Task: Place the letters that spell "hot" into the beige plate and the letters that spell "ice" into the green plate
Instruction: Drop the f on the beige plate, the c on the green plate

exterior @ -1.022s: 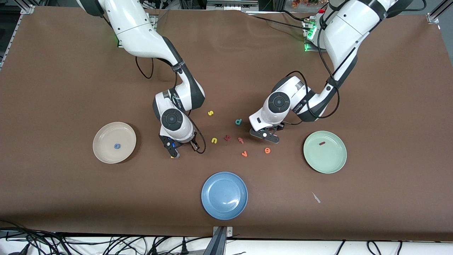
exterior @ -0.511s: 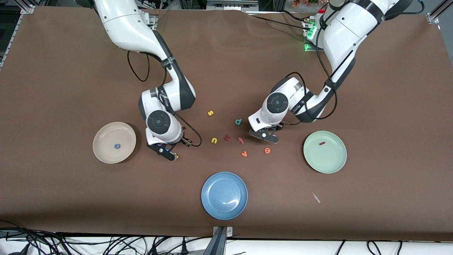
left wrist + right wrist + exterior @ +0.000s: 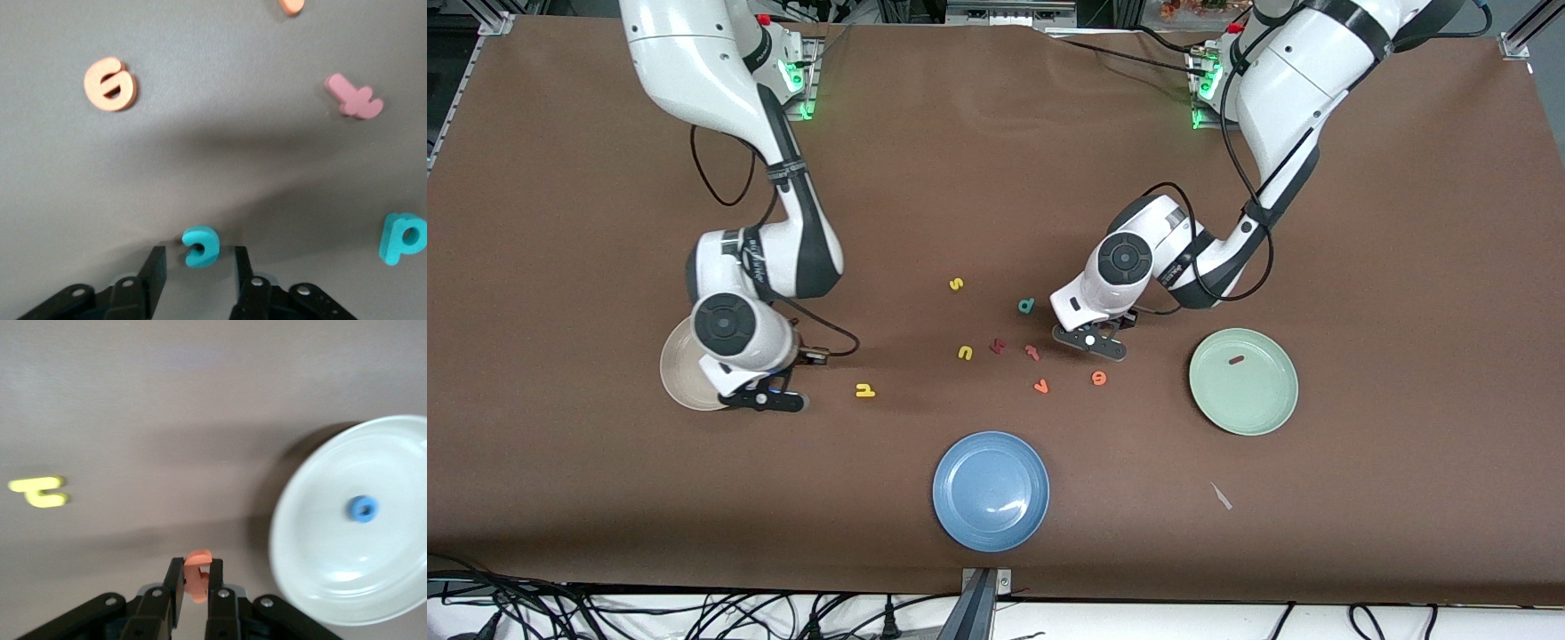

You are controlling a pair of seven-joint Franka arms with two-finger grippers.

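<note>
Right wrist view: blue o (image 3: 362, 509) in beige plate (image 3: 320, 553).

This looks like a robotics lab. Two white arms (image 3: 783, 231) are bolted along one edge of a table (image 3: 1405, 267) covered in plain brown cloth, with green indicator lights (image 3: 1200, 98) glowing at their bases. Aluminium framing (image 3: 996, 11) runs along that same edge, and loose black cables (image 3: 694, 613) trail under the table's near edge. What lies past the framing is probably more equipment, though it is hard to make out.
</note>
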